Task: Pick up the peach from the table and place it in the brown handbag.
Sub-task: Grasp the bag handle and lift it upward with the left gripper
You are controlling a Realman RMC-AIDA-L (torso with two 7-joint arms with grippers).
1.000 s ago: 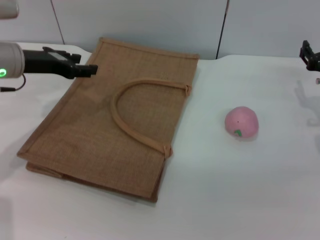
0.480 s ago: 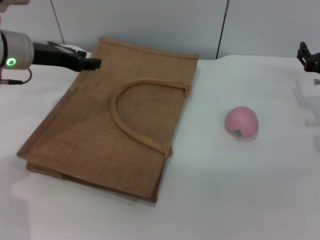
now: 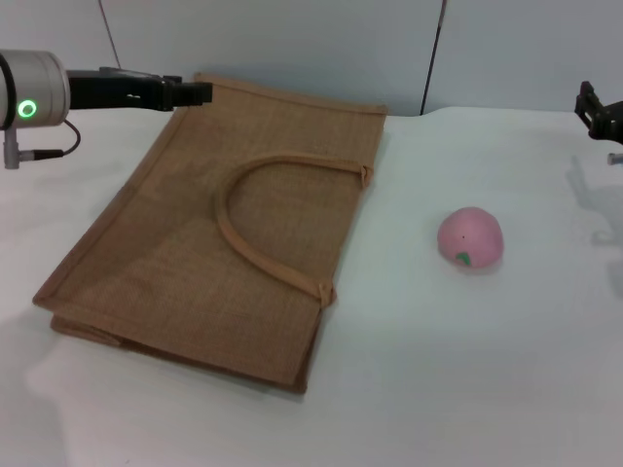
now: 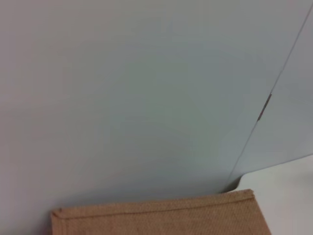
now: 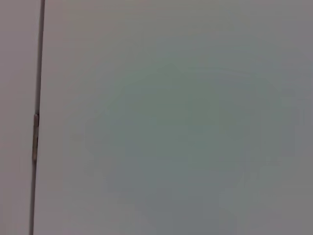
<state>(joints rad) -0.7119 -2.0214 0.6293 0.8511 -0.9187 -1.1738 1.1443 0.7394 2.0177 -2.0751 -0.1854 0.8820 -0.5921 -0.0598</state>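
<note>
One brown handbag (image 3: pixel 219 233) lies flat on the white table (image 3: pixel 467 370), one loop handle (image 3: pixel 268 209) showing on its upper face. One peach (image 3: pixel 470 237) sits on the table well to the bag's right, untouched, green leaf mark facing the camera. No writing shows anywhere. The left gripper (image 3: pixel 190 92) reaches level over the bag's far left corner; open or closed, I cannot tell. The right gripper (image 3: pixel 599 112) hangs at the far right edge, likewise unreadable
</note>
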